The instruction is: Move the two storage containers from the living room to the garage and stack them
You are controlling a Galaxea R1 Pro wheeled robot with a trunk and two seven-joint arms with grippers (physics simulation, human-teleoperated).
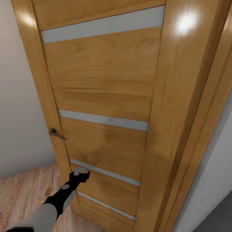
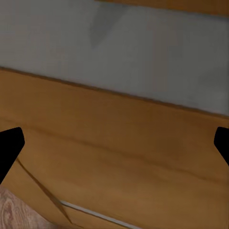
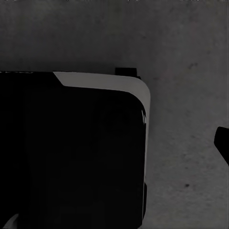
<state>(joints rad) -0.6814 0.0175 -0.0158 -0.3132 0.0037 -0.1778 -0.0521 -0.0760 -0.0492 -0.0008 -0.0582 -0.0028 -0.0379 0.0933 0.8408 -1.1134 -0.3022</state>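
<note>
Door [image 1: 106, 96] fills center of head view, handle [image 1: 55, 132] at its left edge, wall [image 1: 19, 106] at far left, plank floor [image 1: 22, 193] lower left. Left claw [image 1: 81, 174] sits lower center, in front of the door's lower panel, fingers spread. Door frame [image 1: 187, 112] runs down the right side, concrete floor [image 1: 219, 216] at lower right corner.

A wooden door [image 1: 103, 96] of honey-toned grain fills the head view, crossed by four pale frosted strips [image 1: 103, 23], the top one rising to the right, the lower three slanting down toward 4 o'clock. A dull metal handle [image 1: 56, 133] sits on its edge at 9 o'clock. Two bright light spots [image 1: 186, 22] glare on the wood near 1 and 11 o'clock. A plain pale wall [image 1: 19, 112] stands at 9 o'clock, above light wood-plank flooring [image 1: 25, 193] at 7 o'clock. At 5 o'clock lies dark grey floor [image 1: 219, 216] (rough and speckled in the right wrist view).
</note>
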